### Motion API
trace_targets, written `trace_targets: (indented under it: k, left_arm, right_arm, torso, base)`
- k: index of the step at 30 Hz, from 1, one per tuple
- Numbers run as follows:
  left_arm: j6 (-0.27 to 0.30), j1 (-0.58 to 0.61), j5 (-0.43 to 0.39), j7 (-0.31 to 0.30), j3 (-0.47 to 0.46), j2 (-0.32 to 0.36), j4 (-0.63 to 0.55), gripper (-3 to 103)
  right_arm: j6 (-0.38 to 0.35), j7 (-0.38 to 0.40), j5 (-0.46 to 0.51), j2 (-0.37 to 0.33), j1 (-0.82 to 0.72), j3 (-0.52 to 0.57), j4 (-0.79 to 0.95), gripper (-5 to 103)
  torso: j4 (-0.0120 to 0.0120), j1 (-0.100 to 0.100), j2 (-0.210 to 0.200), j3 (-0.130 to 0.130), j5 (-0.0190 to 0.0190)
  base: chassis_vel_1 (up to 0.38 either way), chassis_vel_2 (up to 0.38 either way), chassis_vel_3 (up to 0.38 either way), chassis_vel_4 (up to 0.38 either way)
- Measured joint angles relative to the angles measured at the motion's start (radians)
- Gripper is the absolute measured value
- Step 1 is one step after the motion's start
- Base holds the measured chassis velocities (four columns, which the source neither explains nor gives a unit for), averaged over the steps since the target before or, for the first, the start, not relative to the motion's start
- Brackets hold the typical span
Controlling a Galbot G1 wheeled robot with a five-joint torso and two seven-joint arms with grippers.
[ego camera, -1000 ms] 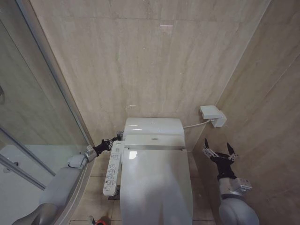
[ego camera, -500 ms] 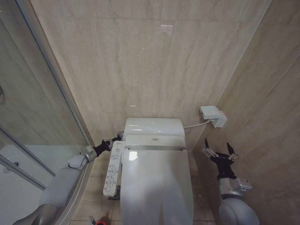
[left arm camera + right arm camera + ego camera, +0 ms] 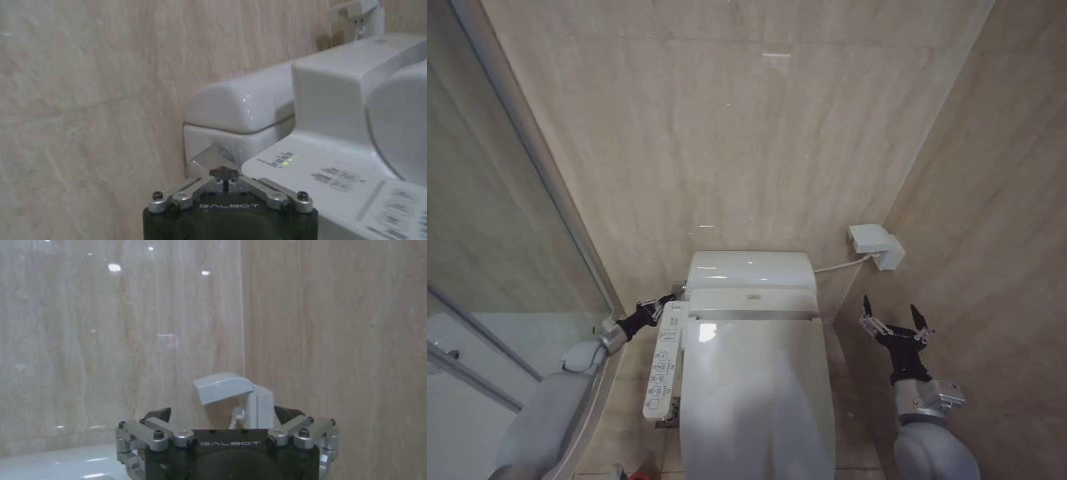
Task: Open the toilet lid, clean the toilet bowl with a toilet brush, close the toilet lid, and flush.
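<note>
1. nearest the camera in the head view, the toilet lid lies shut and flat over the toilet, its long axis running from the robot toward the back wall. with it down, the bowl is covered, so the lid step looks done and flushing seems to be what is left.
2. along the lid's left edge sits the control panel, a narrow strip of buttons lying the same way as the lid; in the left wrist view a small green light glows on it.
3. the right gripper stands to the right of the toilet, held up near the side wall and well apart from the lid — its fingers are spread wide and hold nothing. it looks idle.
4. the left gripper is further back, at the left rear corner of the toilet, just beside the far end of the panel. its fingertips are pressed together on nothing, and point at a small metal lever-like part on the side of the tank.
5. the relation that counts: that metal part lies straight ahead of the closed tips and very near, though i cannot tell if they touch. the left arm is by far the nearer one — a short push forward or down would likely do it.
6. farthest back, a wall socket box sits to the right of the tank, a cord running to the toilet.
</note>
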Motion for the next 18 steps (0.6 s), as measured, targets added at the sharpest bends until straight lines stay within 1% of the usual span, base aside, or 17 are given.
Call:
trace_targets:
  k: [1,2,3,4,6,7,9,10,14,15,18]
  left_arm:
    - [0.002,0.024,-0.008,0.007,-0.013,0.007,-0.025,0]
    - [0.002,0.048,-0.017,0.009,-0.029,0.016,-0.045,0]
    - [0.002,0.048,-0.017,0.009,-0.029,0.016,-0.045,0]
    - [0.001,0.079,-0.029,0.01,-0.049,0.027,-0.069,0]
    - [-0.001,0.101,-0.042,0.009,-0.064,0.035,-0.087,0]
    - [-0.007,0.129,-0.056,0.007,-0.086,0.043,-0.109,0]
    - [-0.014,0.168,-0.072,0.003,-0.12,0.047,-0.143,0]
    - [-0.014,0.168,-0.072,0.003,-0.12,0.047,-0.143,0]
    - [-0.016,0.227,-0.095,-0.041,-0.181,0.046,-0.225,0]
    - [-0.016,0.227,-0.095,-0.041,-0.181,0.046,-0.225,0]
    - [-0.008,0.265,-0.112,-0.134,-0.217,0.037,-0.288,0]
  right_arm:
    - [0.0,0.0,0.0,0.0,0.0,0.0,0.0,100]
    - [0.0,0.0,0.0,0.0,0.0,0.0,0.0,100]
    - [0.0,0.0,0.0,0.0,0.0,0.0,0.0,100]
    - [0.0,0.0,0.0,0.0,0.0,0.0,0.0,100]
    - [0.0,0.0,0.0,0.0,0.0,0.0,0.0,100]
    - [0.0,0.0,0.0,0.0,0.0,0.0,0.0,100]
    - [0.0,0.0,0.0,0.0,0.0,0.0,0.0,100]
    - [0.0,0.0,0.0,0.0,0.0,0.0,0.0,100]
    - [0.0,0.0,0.0,0.0,0.0,0.0,0.0,100]
    - [0.0,0.0,0.0,0.0,0.0,0.0,0.0,100]
    - [0.0,0.0,0.0,0.0,0.0,0.0,0.0,100]
  torso:
    - [-0.0003,0.0,0.0,0.0,0.0004]
    - [-0.0005,0.0,0.0,0.0,-0.0004]
    - [-0.0005,0.0,0.0,0.0,-0.0004]
    - [0.0,0.0,0.0,0.0,-0.0006]
    - [0.0,0.0,0.0,0.0,-0.0001]
    - [0.0003,0.0,0.0,0.0,0.0003]
    - [0.001,0.0,0.0,0.0,-0.0003]
    - [0.001,0.0,0.0,0.0,-0.0003]
    - [0.0007,0.0,0.0,0.0,0.0]
    - [0.0007,0.0,0.0,0.0,0.0]
    - [0.001,0.0,0.0,0.0,0.0003]
  base:
    - [0.0,0.0,0.0,0.0]
    - [0.0,0.0,0.0,0.0]
    - [0.0,0.0,0.0,0.0]
    - [0.0,0.0,0.0,0.0]
    - [0.0,0.0,0.0,0.0]
    - [0.0,0.0,0.0,0.0]
    - [0.0,0.0,0.0,0.0]
    - [0.0,0.0,0.0,0.0]
    - [0.0,0.0,0.0,0.0]
    - [0.0,0.0,0.0,0.0]
    - [0.0,0.0,0.0,0.0]
